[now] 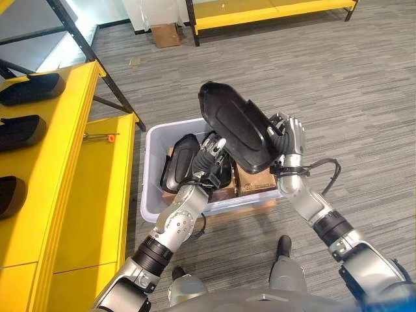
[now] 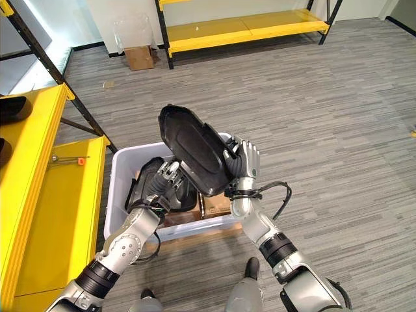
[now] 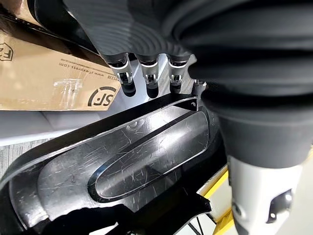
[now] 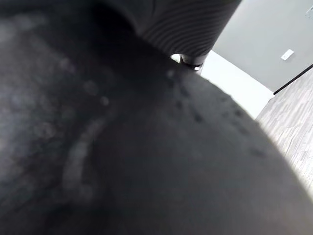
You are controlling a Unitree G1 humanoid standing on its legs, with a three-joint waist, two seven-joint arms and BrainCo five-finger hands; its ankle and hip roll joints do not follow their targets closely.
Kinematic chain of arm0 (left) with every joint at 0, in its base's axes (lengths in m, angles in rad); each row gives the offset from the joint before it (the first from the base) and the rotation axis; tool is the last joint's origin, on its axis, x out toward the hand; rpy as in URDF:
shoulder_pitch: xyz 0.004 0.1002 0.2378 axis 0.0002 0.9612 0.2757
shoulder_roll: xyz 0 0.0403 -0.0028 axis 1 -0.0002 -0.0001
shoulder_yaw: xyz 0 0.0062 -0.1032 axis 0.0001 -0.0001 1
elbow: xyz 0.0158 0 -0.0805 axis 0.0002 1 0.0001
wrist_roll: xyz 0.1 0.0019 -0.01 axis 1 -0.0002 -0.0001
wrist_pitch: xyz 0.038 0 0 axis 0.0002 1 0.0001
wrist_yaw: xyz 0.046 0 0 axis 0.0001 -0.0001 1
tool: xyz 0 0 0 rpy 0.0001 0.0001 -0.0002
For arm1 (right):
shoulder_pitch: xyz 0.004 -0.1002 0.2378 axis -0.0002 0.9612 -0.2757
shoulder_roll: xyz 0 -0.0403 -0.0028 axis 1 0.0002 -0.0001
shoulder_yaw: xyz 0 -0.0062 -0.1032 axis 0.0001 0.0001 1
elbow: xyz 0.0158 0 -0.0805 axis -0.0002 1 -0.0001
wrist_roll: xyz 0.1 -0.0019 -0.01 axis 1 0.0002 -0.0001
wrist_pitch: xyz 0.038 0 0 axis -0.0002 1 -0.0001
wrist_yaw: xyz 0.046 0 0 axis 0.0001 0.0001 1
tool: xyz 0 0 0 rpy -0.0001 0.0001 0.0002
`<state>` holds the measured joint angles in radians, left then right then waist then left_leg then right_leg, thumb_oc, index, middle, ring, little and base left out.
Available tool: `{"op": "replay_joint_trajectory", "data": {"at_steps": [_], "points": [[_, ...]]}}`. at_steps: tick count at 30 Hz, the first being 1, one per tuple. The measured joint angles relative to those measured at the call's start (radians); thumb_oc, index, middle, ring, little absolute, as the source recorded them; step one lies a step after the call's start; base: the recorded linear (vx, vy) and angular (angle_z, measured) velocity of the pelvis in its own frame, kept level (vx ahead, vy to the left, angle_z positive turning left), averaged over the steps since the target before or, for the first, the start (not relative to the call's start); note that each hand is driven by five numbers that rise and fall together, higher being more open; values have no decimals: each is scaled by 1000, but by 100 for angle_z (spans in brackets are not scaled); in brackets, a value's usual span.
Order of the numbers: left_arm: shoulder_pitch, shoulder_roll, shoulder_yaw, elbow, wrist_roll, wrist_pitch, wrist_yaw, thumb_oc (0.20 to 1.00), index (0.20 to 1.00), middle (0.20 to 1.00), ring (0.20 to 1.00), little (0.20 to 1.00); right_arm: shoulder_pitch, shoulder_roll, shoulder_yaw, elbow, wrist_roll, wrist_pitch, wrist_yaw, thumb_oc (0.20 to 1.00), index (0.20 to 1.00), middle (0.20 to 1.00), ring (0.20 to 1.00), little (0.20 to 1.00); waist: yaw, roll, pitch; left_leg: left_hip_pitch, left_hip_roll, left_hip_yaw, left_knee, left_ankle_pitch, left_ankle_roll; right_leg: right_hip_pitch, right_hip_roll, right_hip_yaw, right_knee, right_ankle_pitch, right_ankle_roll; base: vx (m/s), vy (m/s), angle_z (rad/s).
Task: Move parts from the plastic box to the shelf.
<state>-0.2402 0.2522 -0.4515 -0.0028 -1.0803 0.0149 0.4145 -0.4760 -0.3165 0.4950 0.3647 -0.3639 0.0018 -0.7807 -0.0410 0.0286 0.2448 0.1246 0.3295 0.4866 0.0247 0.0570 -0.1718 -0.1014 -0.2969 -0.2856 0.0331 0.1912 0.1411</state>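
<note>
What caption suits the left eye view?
Right hand lifts a black part above the plastic box; left hand open beside it.

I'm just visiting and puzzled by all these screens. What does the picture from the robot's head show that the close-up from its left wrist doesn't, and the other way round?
The left eye view takes in the whole scene: the grey plastic box on the floor, the yellow shelf with black parts already on it, and the right hand gripping a large black part raised above the box.

The left wrist view gives the close detail: scratches on the glossy surface of the black part and a printed cardboard box.

Both show the left hand above the box at the raised black part.
</note>
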Motion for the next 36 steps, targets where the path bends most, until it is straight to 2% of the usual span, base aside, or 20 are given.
{"op": "replay_joint_trajectory", "data": {"at_steps": [24, 36], "points": [[-7, 15, 3, 0, -42, 25, -7, 1000, 1000, 1000, 1000, 1000, -42, -26, -7, -30, -122, 1, 75, 200, 200, 200, 200, 200, -1, 0, 0, 1, 0, 3, -4, 0, 0, -2, 1, 0, 0, -2, 2, 0, 0, 0], [-9, 33, 6, 0, -76, 68, -17, 1000, 1000, 1000, 1000, 1000, -43, -48, 12, -30, -132, 1, 83, 200, 200, 200, 200, 200, -4, -1, 0, 18, 0, 20, -7, -1, -1, -2, 6, 15, 0, -2, 3, 3, 2, -3]]}}
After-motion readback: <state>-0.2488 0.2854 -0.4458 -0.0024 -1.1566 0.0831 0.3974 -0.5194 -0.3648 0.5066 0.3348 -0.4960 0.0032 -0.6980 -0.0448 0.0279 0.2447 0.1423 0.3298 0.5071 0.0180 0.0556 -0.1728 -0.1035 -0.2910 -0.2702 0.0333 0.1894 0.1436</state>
